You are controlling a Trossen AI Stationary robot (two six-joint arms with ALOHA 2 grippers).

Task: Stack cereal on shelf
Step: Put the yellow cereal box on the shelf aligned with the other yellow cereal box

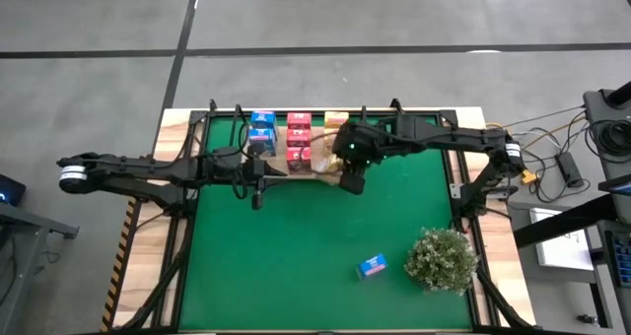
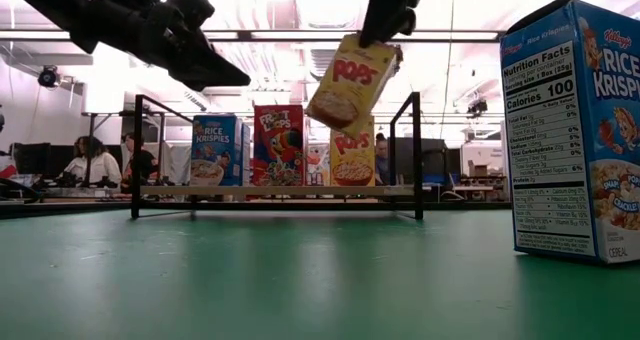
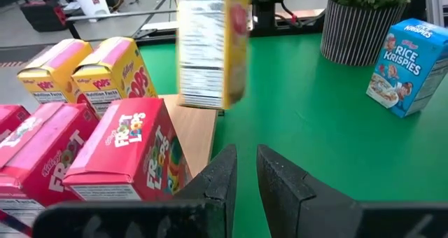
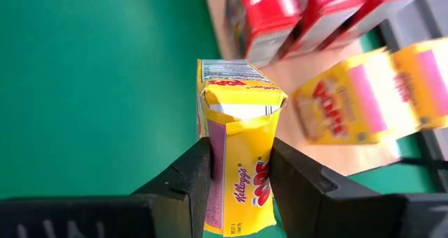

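My right gripper (image 4: 241,150) is shut on a yellow Pops carton (image 2: 350,80) and hangs with it over the near right end of the light-wood shelf (image 1: 306,169). On the shelf board (image 3: 196,129) stand blue (image 2: 217,150), pink-red (image 3: 133,150) and yellow cartons (image 3: 119,70), each on its base. One blue Rice Krispies carton (image 1: 372,266) stands apart on the green mat. My left gripper (image 3: 246,154) hovers at the shelf's near left side, its fingers drawn almost together, holding nothing. My right gripper pinches the yellow carton's upper end (image 4: 241,189) between its two fingers (image 4: 203,175), one on each broad face, coming from above and pointing down. The carton is lifted clear and hangs tilted below the fingers, with its lower end (image 2: 335,110) above the shelf board.
A bushy green plant in a striped pot (image 1: 442,259) stands at the mat's near right corner, beside the loose blue carton. Thin black posts (image 2: 415,155) rise at the shelf's ends. Green mat (image 1: 296,246) stretches between shelf and near edge. People sit beyond the table's far side.
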